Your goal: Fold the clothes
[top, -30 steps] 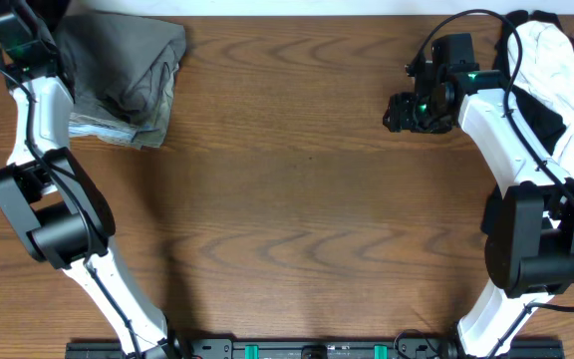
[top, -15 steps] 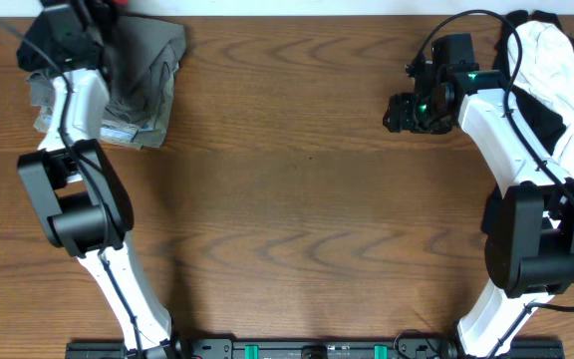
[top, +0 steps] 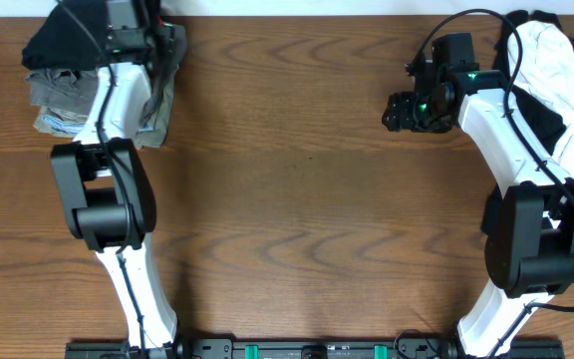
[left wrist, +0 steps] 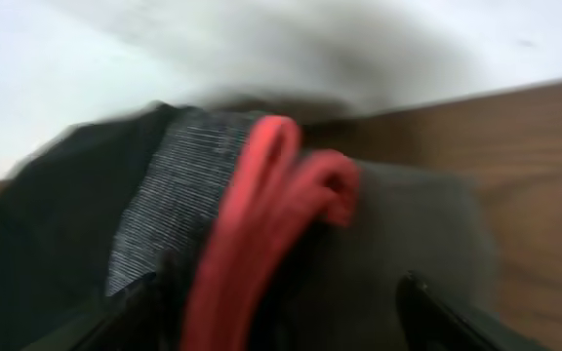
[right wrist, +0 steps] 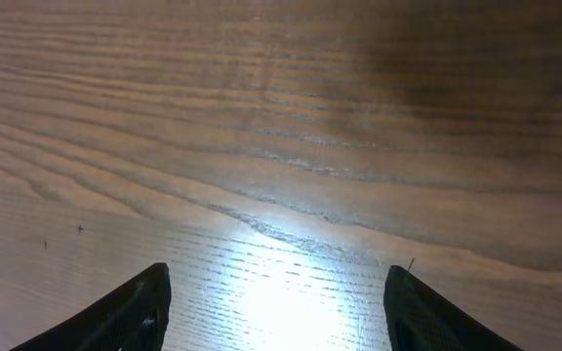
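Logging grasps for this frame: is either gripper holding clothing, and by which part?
Nothing appears held. The right gripper is open over bare table; the left gripper, in a blurred view, looks open above the clothes pile.

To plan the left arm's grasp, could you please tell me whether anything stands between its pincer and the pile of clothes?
Nothing visible does. The left pincer is open right over the pile of clothes, with grey fabric and a red band directly ahead.
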